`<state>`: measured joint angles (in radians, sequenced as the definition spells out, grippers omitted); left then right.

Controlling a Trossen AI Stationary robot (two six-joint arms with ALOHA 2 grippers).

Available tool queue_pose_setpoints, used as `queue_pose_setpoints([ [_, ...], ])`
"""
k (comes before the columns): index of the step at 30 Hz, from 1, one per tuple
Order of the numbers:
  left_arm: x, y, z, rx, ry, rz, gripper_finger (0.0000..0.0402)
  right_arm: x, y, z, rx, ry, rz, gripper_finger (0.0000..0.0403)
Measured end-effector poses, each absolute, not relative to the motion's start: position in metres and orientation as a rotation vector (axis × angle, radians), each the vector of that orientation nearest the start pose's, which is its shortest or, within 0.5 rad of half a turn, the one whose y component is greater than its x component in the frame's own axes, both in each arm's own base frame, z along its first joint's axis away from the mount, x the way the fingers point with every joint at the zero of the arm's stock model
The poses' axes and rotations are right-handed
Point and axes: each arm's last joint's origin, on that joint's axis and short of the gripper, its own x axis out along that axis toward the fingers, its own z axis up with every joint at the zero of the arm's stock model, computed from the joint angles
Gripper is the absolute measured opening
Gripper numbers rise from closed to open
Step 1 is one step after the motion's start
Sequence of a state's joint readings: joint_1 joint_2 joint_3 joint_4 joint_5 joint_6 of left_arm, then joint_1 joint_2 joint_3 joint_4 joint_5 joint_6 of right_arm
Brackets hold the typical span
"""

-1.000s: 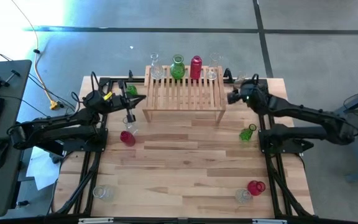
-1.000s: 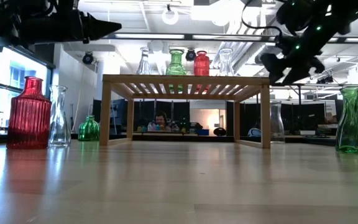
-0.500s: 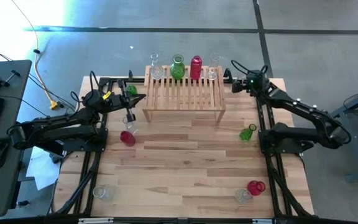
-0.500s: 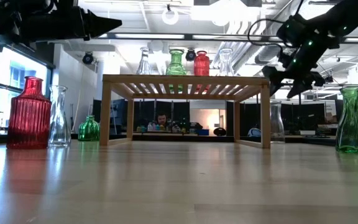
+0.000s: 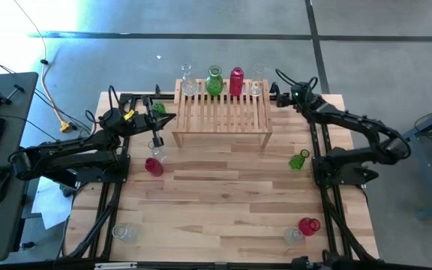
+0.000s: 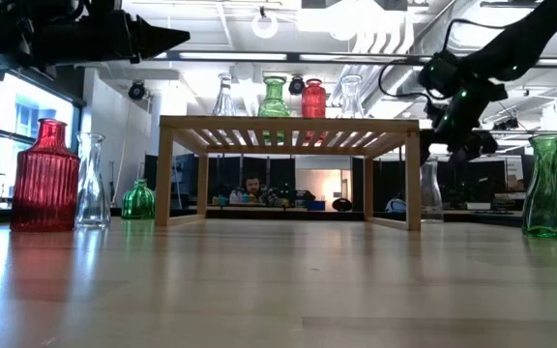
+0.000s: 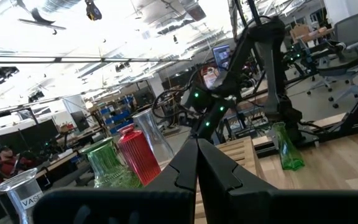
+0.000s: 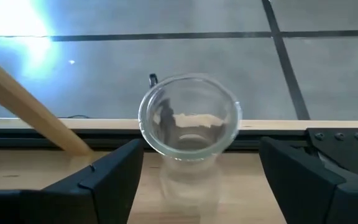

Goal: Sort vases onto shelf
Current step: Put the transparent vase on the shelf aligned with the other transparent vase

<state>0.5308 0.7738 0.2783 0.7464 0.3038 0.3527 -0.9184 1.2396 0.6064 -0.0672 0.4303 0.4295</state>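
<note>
Vases: four stand on the shelf (image 5: 222, 112) along its far edge, a clear one (image 5: 188, 84) at the left end, then green (image 5: 214, 81), red (image 5: 236, 81), and another clear one (image 5: 257, 84) at the right end. Rest are on the table (image 5: 223, 202): small green vase (image 5: 158, 109) and a clear one (image 5: 157, 155) left of the shelf, red ribbed vase (image 5: 153, 166) just in front of that clear one, green vase (image 5: 298, 160) on the right side, red vase (image 5: 309, 225) touching or just beside a clear one (image 5: 294, 237) near the front right corner, clear vase (image 5: 124, 232) near the front left. One more clear vase (image 8: 189, 121) sits by the far right table edge, just beyond the shelf's right end; in the right wrist view it stands upright between the fingers. Right gripper (image 5: 280, 100) is spread wide, fingers either side of that vase, not touching it. Left gripper (image 5: 169, 118) is clenched tight with nothing in it, hovering left of the shelf above the table.
</note>
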Motion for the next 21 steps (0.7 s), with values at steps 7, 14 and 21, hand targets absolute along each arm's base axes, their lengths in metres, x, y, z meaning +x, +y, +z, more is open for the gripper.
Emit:
queue_pose_setpoints([
  [7,0.149,0.077,0.248,0.451,-0.188,0.264,0.0000,0.142,-0.207,0.182,0.511,0.467,-1.463,0.0300],
  [14,0.149,0.077,0.248,0.450,-0.187,0.264,0.0000,0.143,-0.208,0.179,0.510,0.476,-1.464,0.0227],
  [21,0.149,0.077,0.248,0.450,-0.187,0.264,0.0000,0.142,-0.208,0.179,0.461,0.509,-1.468,0.0122],
])
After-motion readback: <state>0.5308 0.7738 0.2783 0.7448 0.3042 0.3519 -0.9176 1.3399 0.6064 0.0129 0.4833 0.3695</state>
